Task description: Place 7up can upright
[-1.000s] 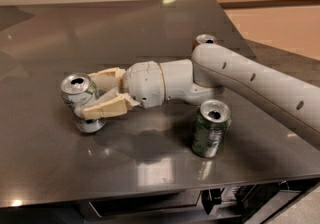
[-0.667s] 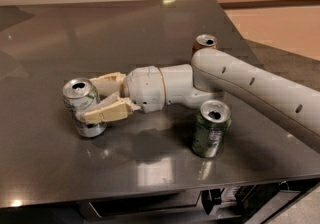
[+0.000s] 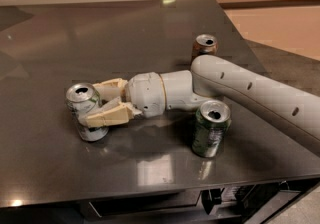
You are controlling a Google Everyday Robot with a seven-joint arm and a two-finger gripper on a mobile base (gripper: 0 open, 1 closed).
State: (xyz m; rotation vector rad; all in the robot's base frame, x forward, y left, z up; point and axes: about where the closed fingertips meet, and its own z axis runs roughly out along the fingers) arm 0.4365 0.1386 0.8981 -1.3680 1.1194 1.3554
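Note:
The 7up can (image 3: 86, 113), white with green markings and a silver top, stands nearly upright at the left of the dark table (image 3: 100, 33), leaning slightly, with its base on or just above the surface. My gripper (image 3: 94, 104) reaches in from the right and is opening around the can's body. One beige finger (image 3: 111, 88) is behind the can and the other finger (image 3: 107, 115) is in front of it. The white arm (image 3: 250, 93) stretches off to the right edge.
A dark green can (image 3: 211, 128) stands upright near the table's front edge, just under my arm. A brown can (image 3: 204, 47) stands behind the arm at the right. The table's front edge runs close below the green can.
The arm has shifted slightly right and lower, so more of the brown can shows behind it. The 7up can has moved a little with the gripper and stays between its opening fingers.

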